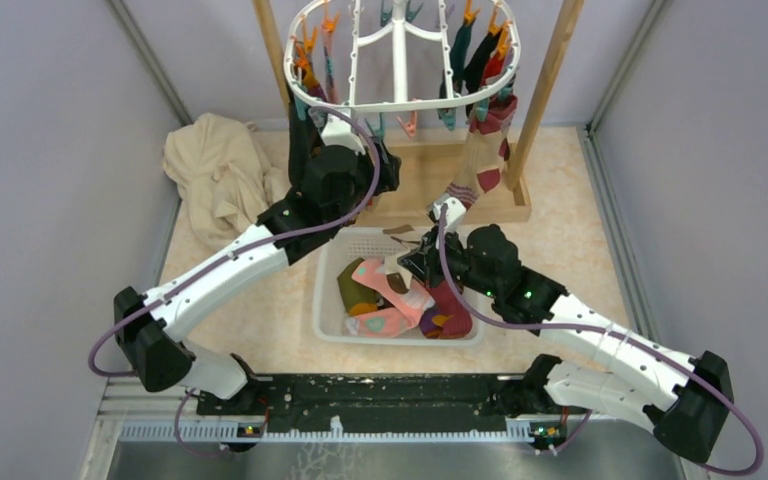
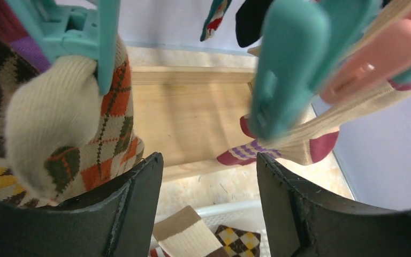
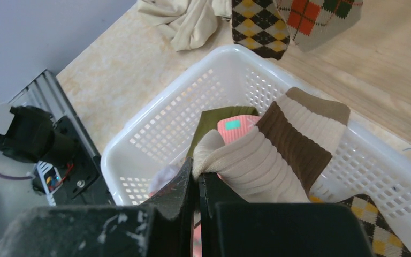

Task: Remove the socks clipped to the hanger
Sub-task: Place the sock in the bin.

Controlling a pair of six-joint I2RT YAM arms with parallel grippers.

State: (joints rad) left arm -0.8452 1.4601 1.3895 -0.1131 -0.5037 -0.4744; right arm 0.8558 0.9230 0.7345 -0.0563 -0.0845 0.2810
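The white oval hanger (image 1: pixel 400 60) hangs at the back with several socks clipped round its rim. My left gripper (image 1: pixel 385 160) is up under its near left edge, open (image 2: pixel 208 160), nothing between the fingers. An argyle sock (image 2: pixel 104 139) in a teal clip hangs just left of it. A second teal clip (image 2: pixel 283 69) holds a cream sock with maroon and purple stripes (image 2: pixel 299 150) to the upper right. My right gripper (image 1: pixel 407 262) is over the basket, shut (image 3: pixel 198 176) on the end of a cream and brown striped sock (image 3: pixel 278 150).
A white mesh basket (image 1: pixel 332 300) sits at mid table with several loose socks inside (image 3: pixel 155 134). A beige cloth (image 1: pixel 220 175) lies heaped at the back left. Wooden frame posts (image 1: pixel 545 90) and a wooden base (image 1: pixel 430 185) stand under the hanger.
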